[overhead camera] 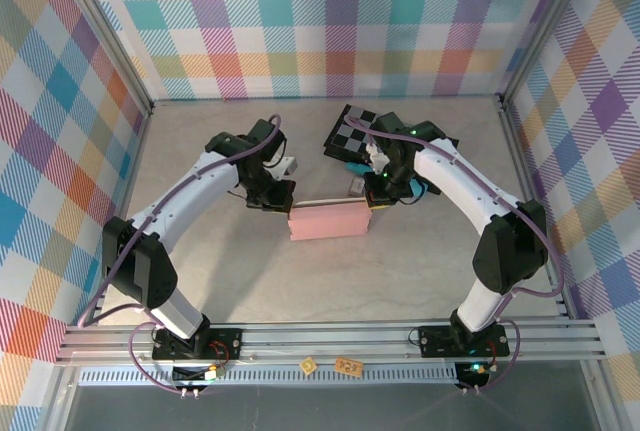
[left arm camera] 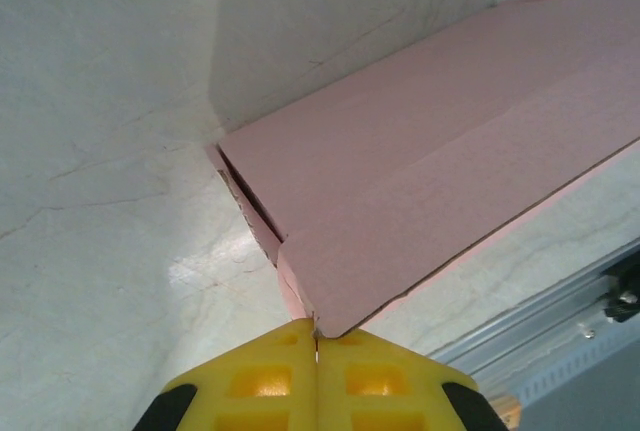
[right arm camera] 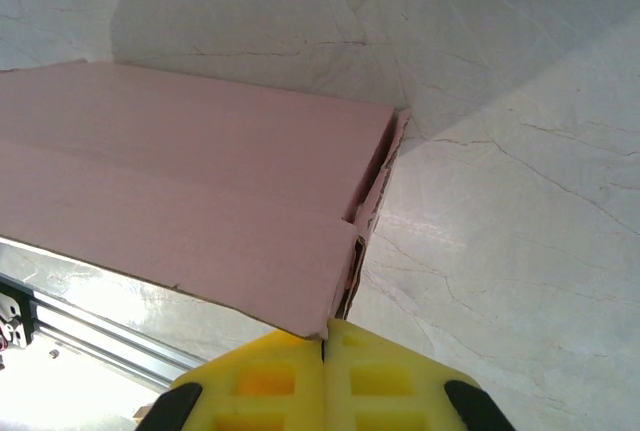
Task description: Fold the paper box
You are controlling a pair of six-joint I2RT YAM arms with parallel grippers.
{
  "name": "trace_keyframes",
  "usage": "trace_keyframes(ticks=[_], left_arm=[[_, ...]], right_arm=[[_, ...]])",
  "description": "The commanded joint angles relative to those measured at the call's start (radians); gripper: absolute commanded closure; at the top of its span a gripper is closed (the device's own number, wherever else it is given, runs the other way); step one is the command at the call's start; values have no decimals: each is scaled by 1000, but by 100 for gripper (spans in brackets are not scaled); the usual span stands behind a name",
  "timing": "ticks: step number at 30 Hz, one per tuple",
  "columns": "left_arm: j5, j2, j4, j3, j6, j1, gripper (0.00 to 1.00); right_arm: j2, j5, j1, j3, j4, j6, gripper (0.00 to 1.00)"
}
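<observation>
Now our left gripper (left arm camera: pixel 317 336) and right gripper (right arm camera: pixel 323 337) each pinched a paper box (overhead camera: pixel 329 222) corner, seemingly bracing its ends.

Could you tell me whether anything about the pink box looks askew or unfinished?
Yes. The paper box gapes at both ends: the right wrist view shows its end flaps loose with uneven edges, the left wrist view a dark slit at the other end.
</observation>
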Motion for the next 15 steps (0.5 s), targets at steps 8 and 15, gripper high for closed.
trace_keyframes(ticks=[8, 15], left_arm=[[145, 60, -64, 83, -79, 1, 100], [215, 65, -58, 76, -105, 16, 100]], right_arm=[[-1, 1, 10, 12, -11, 3, 100], [1, 4, 11, 10, -8, 5, 100]])
